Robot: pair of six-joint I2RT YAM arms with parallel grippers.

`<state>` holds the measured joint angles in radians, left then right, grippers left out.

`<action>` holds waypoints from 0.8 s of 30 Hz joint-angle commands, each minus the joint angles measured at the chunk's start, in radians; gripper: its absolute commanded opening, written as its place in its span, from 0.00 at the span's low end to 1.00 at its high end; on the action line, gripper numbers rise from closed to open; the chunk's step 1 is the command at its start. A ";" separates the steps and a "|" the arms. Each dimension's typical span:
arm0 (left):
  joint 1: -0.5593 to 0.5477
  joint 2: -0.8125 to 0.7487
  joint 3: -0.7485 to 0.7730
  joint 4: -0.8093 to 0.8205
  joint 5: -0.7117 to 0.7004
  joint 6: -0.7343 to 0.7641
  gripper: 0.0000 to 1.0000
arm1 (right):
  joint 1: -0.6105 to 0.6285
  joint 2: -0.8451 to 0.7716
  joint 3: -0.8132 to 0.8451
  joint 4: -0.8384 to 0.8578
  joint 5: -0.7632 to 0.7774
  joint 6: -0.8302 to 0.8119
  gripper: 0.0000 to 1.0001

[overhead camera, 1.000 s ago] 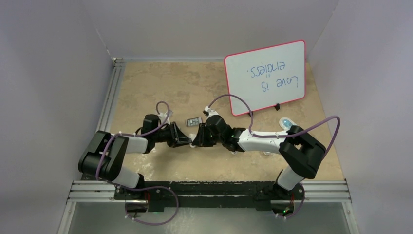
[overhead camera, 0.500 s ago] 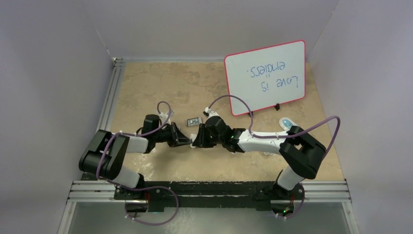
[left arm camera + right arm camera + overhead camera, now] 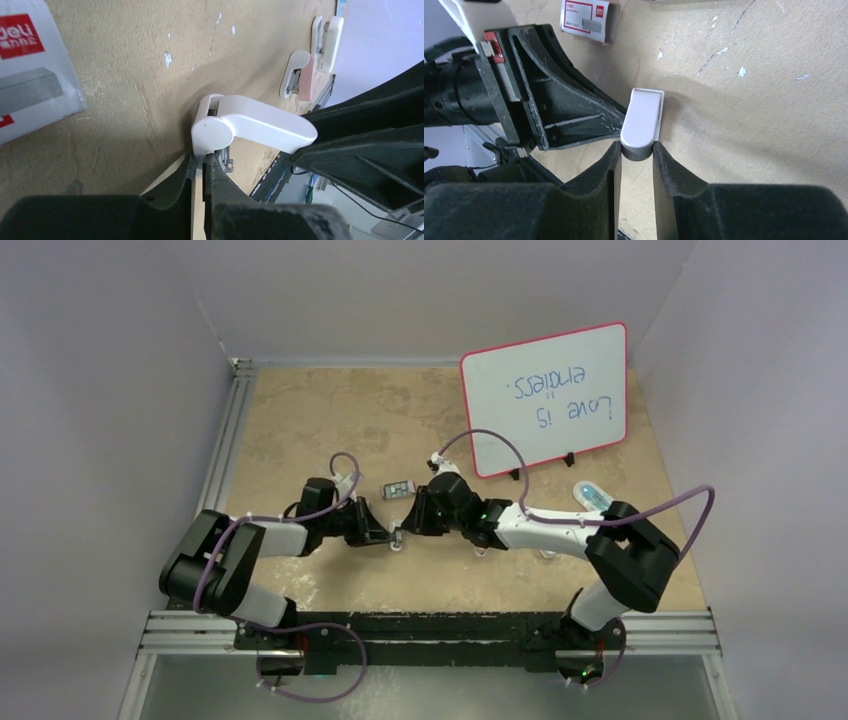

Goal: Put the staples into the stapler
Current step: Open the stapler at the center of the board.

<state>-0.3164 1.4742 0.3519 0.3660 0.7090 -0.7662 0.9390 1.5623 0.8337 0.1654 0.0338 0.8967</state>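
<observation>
**Item 1 – left gripper**. Black two-finger pincer, reaching in from the left just above the table. The fingers are clenched almost together, and their tips sit against the underside of the rounded end of item 3. Whether they pinch a thin part of it cannot be told.

**Item 2 – right gripper**. Black two-finger pincer, reaching in from the right to face item 1. It is partly closed and grasps item 3 by its rounded end, one finger on each flank.

**Item 3 – white stapler**. Small, with a glossy white top. It is held between the two pincers near the middle of the table, and its squared end points away from the right wrist camera.

**Item 4 – staple box**. Matchbox-like, grey and red with a "deli" label. It lies flat on the table just beyond the meeting pincers and touches neither. The staples themselves are too small to make out.

**Item 5 – pink stapler**. Small, resting on the table well to the right of item 3.

**Item 6 – second white stapler**. It lies just beside item 5, on its far side.

**Item 7 – whiteboard**. Red-framed and propped at the far right of the table. It bears blue handwriting that appears upside down from above.
</observation>
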 commanded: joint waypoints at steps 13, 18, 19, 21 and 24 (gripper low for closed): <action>-0.039 0.034 0.039 -0.062 -0.048 0.070 0.00 | -0.019 0.086 0.159 0.048 0.147 -0.145 0.25; -0.043 0.043 0.048 -0.082 -0.072 0.073 0.00 | -0.019 0.144 0.178 0.052 0.133 -0.161 0.28; -0.043 0.045 0.050 -0.087 -0.077 0.074 0.00 | -0.020 0.151 0.180 0.057 0.127 -0.168 0.30; -0.044 0.048 0.053 -0.092 -0.085 0.077 0.00 | -0.020 0.163 0.184 0.065 0.111 -0.175 0.31; -0.046 0.052 0.058 -0.107 -0.106 0.077 0.00 | -0.019 0.169 0.179 0.080 0.082 -0.183 0.35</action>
<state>-0.3515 1.5085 0.3923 0.3077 0.6693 -0.7376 0.9199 1.7325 0.9833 0.2008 0.1375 0.7490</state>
